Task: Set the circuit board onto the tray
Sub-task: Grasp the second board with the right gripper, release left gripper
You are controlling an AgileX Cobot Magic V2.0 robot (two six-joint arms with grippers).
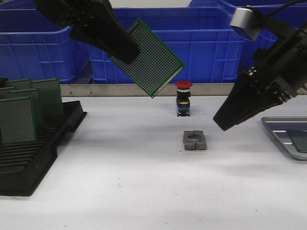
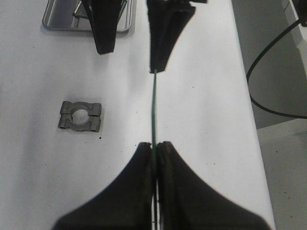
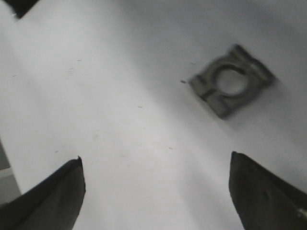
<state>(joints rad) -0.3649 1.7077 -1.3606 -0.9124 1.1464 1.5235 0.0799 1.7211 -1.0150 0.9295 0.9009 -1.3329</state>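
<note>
A green perforated circuit board (image 1: pixel 149 58) hangs tilted in the air over the middle of the table, with my left gripper (image 1: pixel 128 51) shut on its upper edge. The left wrist view shows the board edge-on (image 2: pixel 154 108), pinched between the left gripper (image 2: pixel 154 145) jaws. The silver-grey tray (image 1: pixel 274 126) lies at the table's right edge with another green board (image 1: pixel 300 141) on it. My right gripper (image 1: pixel 223 123) hovers left of the tray, well apart from the held board. Its jaws stand wide open and empty in the right wrist view (image 3: pixel 156 158).
A grey metal clamp block (image 1: pixel 194 140) lies mid-table, below and between the two arms. A red-capped push button (image 1: pixel 183 98) stands behind it. A black slotted rack (image 1: pixel 33 148) holding several green boards fills the left side. Blue bins (image 1: pixel 206 43) line the back.
</note>
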